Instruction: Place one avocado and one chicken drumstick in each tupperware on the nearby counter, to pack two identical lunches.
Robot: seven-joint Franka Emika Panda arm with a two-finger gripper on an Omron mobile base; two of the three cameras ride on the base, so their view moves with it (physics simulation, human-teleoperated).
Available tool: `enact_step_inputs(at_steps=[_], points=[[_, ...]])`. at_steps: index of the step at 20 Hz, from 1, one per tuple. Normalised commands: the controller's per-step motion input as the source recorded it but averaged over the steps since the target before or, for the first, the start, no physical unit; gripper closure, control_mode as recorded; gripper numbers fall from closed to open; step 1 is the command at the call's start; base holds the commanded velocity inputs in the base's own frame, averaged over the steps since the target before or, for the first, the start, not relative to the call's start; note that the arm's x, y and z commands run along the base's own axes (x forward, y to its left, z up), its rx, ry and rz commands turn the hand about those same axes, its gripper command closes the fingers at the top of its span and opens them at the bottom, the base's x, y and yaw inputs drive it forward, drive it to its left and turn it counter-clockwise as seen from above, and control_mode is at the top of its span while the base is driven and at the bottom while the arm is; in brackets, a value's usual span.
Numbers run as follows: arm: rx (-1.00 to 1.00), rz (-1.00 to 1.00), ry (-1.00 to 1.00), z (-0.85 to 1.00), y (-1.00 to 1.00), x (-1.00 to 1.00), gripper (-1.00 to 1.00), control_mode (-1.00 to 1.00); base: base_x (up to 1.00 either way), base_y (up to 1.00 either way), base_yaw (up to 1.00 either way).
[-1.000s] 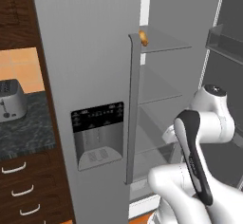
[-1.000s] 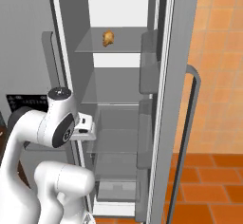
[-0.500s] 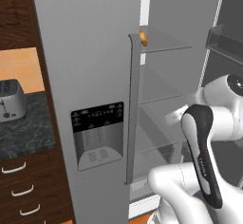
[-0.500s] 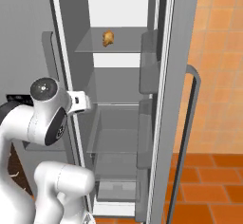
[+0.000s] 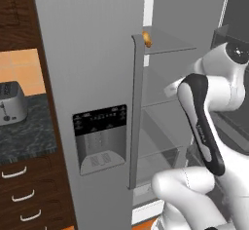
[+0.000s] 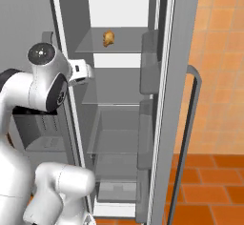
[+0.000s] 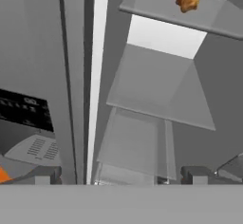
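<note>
- Golden-brown chicken drumstick [image 6: 108, 38] lies on the top glass shelf [image 6: 128, 46] of the open fridge [image 6: 119, 124], toward that shelf's left half and back from its front edge; from the left base camera it peeks out just past the closed door's handle [image 5: 135, 112].
- Your pincer [image 7: 121, 178] is spread wide and holds nothing; its two dark tips rise at the bottom of the hand camera, aimed into the fridge below the drumstick's shelf.
- You are, as I judge it, at the reach-in step of fetching the first drumstick; no avocado or tupperware is visible from here.
- Next move, in my view: raise the hand to the top shelf's level, go in over its front edge, and bring the open tips to either side of the drumstick.
- Edges to mind: the closed left door and its handle stand tight on the arm's left; the open door's bins [image 6: 148, 71] flank the right. The gap above the top shelf looks roomy, but still come in level.
- Black stone desk [image 5: 24, 131] with a toaster [image 5: 12, 102] lies left of the fridge, over wooden drawers [image 5: 29, 195]; the arm must back out and swing round the closed door to reach it.
</note>
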Motion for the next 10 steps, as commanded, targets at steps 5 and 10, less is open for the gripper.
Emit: enact_step_inputs(at_steps=[5,10], points=[[0.05,-0.06,0.04,0.14,-0.2,0.51,-1.0,-1.0,0.0,0.0,0.0],[0.06,0.0,-0.11,0.09,0.0,0.68,-1.0,-1.0,0.0,0.0,0.0]])
